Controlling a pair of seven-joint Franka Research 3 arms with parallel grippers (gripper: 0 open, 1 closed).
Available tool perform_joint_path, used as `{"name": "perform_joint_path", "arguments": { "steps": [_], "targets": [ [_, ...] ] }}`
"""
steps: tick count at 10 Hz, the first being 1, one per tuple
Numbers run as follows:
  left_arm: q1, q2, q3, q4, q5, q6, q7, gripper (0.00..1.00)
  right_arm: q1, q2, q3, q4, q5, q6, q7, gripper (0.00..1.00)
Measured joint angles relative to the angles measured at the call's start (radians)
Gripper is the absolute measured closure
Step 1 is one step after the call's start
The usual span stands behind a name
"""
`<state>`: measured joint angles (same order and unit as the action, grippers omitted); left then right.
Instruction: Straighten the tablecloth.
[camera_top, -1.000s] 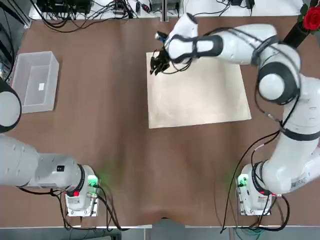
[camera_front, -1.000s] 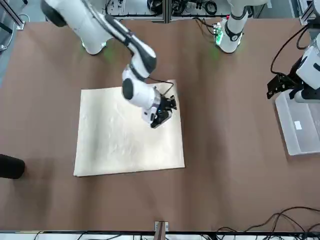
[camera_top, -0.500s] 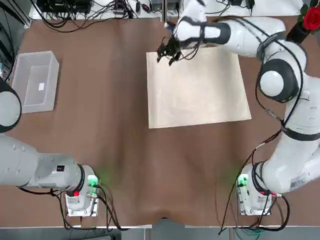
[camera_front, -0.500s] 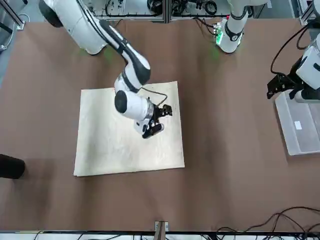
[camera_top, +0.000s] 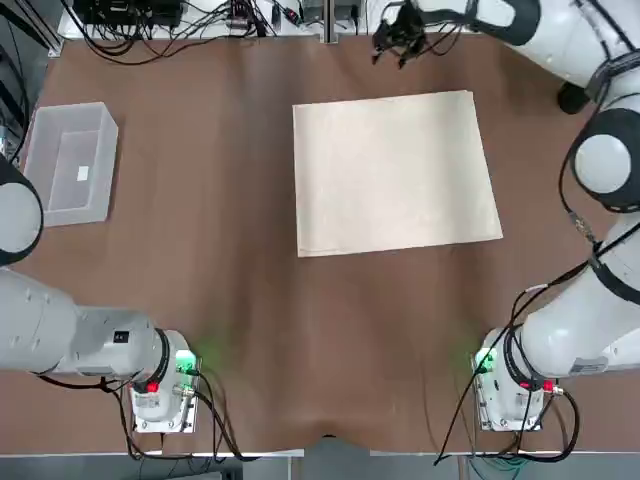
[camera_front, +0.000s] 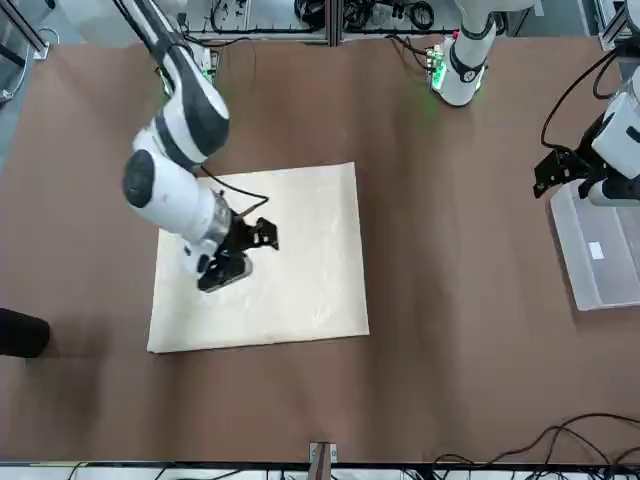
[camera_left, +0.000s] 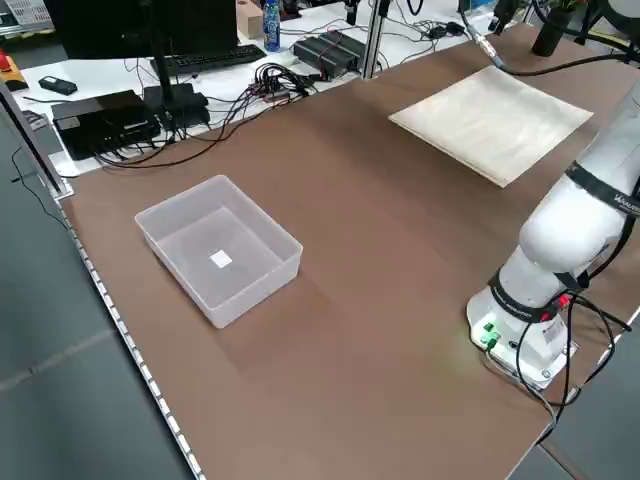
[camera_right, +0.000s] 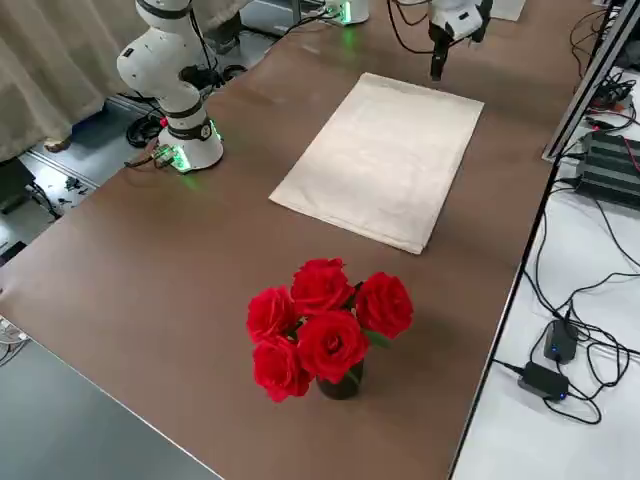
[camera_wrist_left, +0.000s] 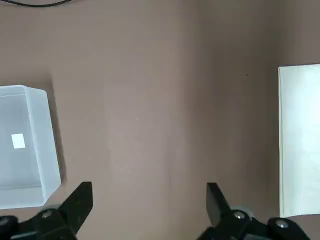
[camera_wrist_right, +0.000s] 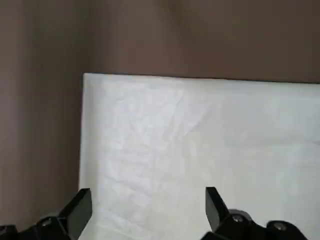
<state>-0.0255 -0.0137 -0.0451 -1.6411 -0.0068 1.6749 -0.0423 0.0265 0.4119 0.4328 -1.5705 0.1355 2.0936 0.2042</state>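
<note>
The clear, rectangular plastic bin (camera_top: 70, 165), open at the top and with a small white label (camera_top: 83, 173) on its floor, stands beside the left claw (camera_wrist_left: 150, 195), on that claw's outer side. The left claw hangs raised above the brown table covering (camera_top: 230, 250), its two black fingers spread wide with only a gap between them. To its right, well apart from it, lies the cream, four-sided sheet of thin fabric, the tablecloth (camera_top: 395, 175).

The tablecloth is spread flat under the right claw (camera_wrist_right: 149, 200), faint creases running across its face. Its long near and far edges slant a little, reaching farther from the robot toward the right, and thin layers show along its left edge. The right claw is up over the cloth, clear of the fabric, black fingers wide apart and gripping nothing. One square corner of the cloth shows just ahead of those fingers.

Farthest right, beyond the cloth from the left claw, is a bunch of red roses (camera_right: 330, 325) in a dark, round vase (camera_right: 343, 385), on the right claw's outer side.
</note>
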Motion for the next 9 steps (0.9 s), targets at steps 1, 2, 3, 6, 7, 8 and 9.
{"name": "perform_joint_path", "arguments": {
  "steps": [1, 2, 3, 6, 7, 8, 9],
  "targets": [
    [0.0, 0.0, 0.0, 0.0, 0.0, 0.0, 0.0, 0.0, -0.059, -0.023, -0.002, -0.007, -0.044, -0.038, -0.006, 0.0],
    [0.0, 0.0, 0.0, 0.0, 0.0, 0.0, 0.0, 0.0, -0.121, -0.05, -0.003, -0.008, -0.079, -0.085, -0.021, 0.0],
    [0.0, 0.0, 0.0, 0.0, 0.0, 0.0, 0.0, 0.0, -0.177, -0.084, -0.004, -0.008, -0.119, -0.115, -0.029, 0.0],
    [0.0, 0.001, 0.0, 0.001, 0.0, 0.0, 0.0, 0.0, -0.243, -0.188, -0.066, -0.008, -0.183, -0.215, -0.135, 0.0],
    [0.0, 0.001, 0.0, 0.001, 0.0, 0.0, 0.0, 0.0, -0.238, -0.223, -0.129, -0.009, -0.184, -0.267, -0.175, 0.0],
    [0.0, 0.001, 0.0, 0.001, 0.0, 0.0, 0.0, 0.0, -0.223, -0.254, -0.207, -0.009, -0.184, -0.313, -0.198, 0.0],
    [0.0, 0.001, 0.0, 0.001, 0.0, 0.0, 0.0, 0.0, -0.192, -0.282, -0.294, -0.009, -0.184, -0.343, -0.223, 0.0]
  ]
}}
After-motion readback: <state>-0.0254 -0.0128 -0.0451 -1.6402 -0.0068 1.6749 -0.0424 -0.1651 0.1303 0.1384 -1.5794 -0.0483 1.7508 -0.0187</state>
